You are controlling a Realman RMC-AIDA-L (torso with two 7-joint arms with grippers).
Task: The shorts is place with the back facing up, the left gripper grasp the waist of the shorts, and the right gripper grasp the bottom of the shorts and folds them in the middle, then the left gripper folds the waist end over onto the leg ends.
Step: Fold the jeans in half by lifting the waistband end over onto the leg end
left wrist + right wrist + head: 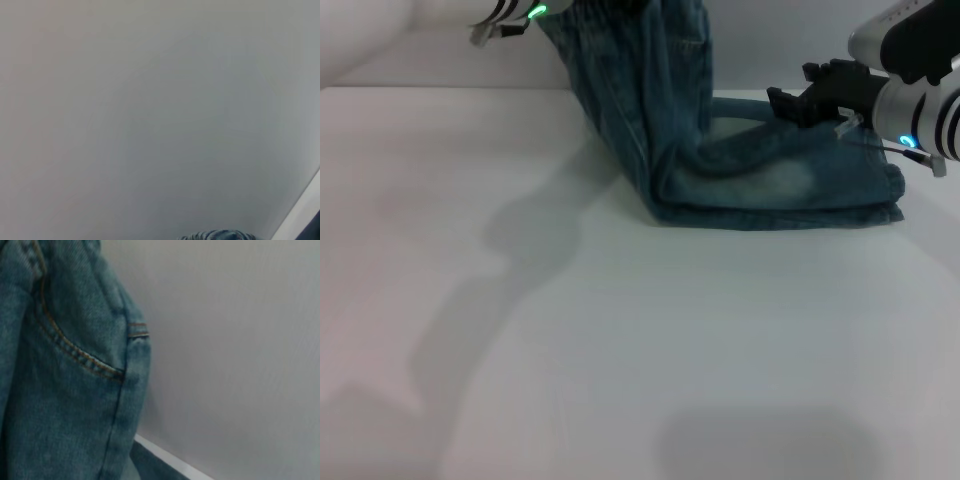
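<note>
Across the whole head view a pale grey counter (620, 350) is stretching out, meeting a darker wall along the top of the frame. Soft shadows are lying over its lower left and lower middle. The shorts (720, 180) are sitting in the upper middle: their lower part is lying folded flat on the counter toward the right, while the waist part is hanging up out of the frame's top edge. The left end effector (505, 25), green light glowing, is showing at the upper left beside the raised denim; whether it is clamped on the cloth I cannot tell. The right end effector (800, 100) is hovering at the upper right just above the flat denim, its black fingers standing apart and holding nothing. Wide open counter is lying on the left and along the bottom.
</note>
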